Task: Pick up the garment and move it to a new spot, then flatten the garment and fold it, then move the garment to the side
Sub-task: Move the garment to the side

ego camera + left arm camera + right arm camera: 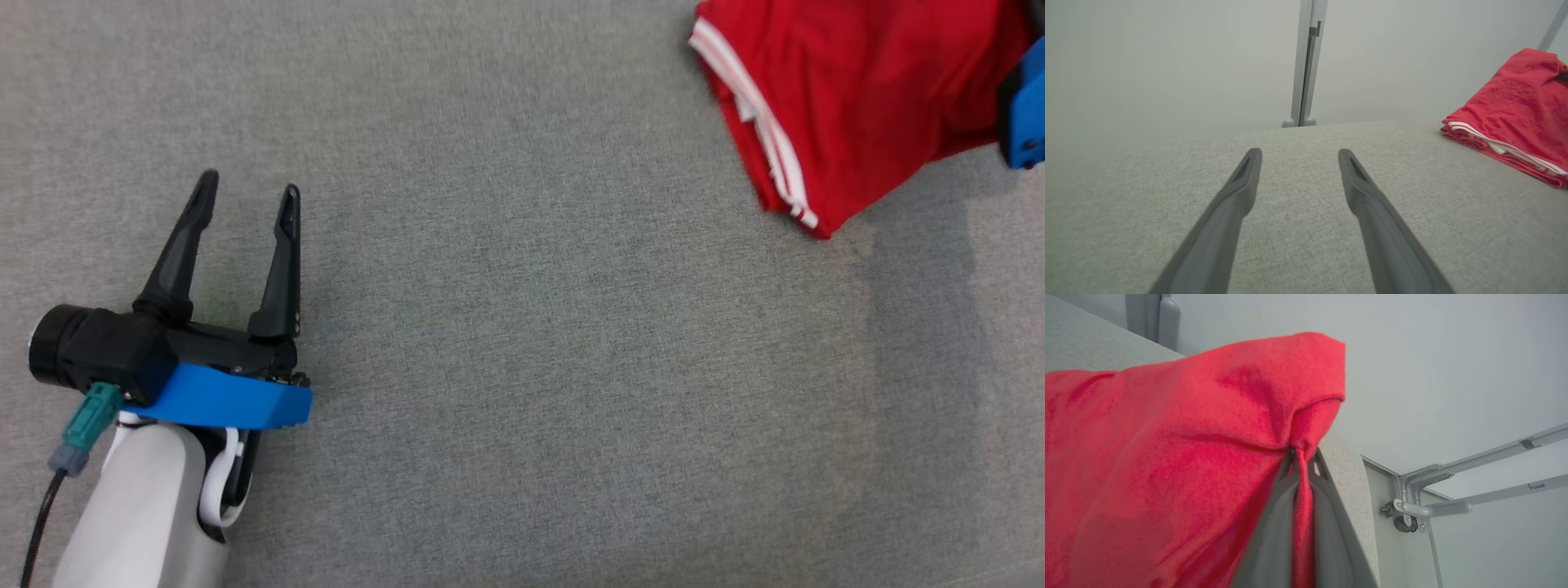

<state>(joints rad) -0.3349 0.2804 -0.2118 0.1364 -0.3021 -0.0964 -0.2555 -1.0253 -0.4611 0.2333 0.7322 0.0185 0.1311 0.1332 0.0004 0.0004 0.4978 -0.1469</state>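
The garment (849, 90) is red with white trim and lies folded at the far right of the grey table. It also appears at the right of the left wrist view (1515, 114), with its white-striped layers facing the camera. In the right wrist view, my right gripper (1301, 455) is shut on a pinch of the red garment (1167, 457), whose cloth bunches between the two fingers. Its blue mount (1024, 106) shows at the right edge of the head view. My left gripper (249, 192) hovers open over bare table at the lower left, well apart from the garment.
The grey fabric-covered table (531, 367) stretches between the left gripper and the garment. Beyond the table's far edge stand a grey post (1306, 61) and pale wall panels. A metal bracket with a handle (1425, 506) lies past the table's corner in the right wrist view.
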